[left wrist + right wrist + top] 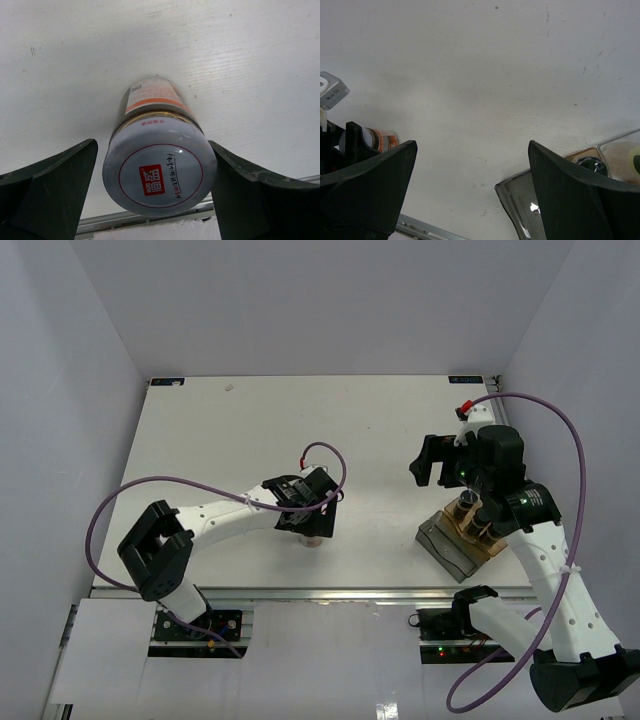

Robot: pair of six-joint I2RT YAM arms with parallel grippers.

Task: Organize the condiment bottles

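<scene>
Two grippers, both spread wide. The left gripper straddles a pale-lidded spice jar that stands upright on the white table near its front edge. One finger is at the lid's rim and a thin gap shows at the other, so the jar is not clamped. The right gripper is empty above bare table. Just beside it, the grey tray holds a dark-capped jar.
</scene>
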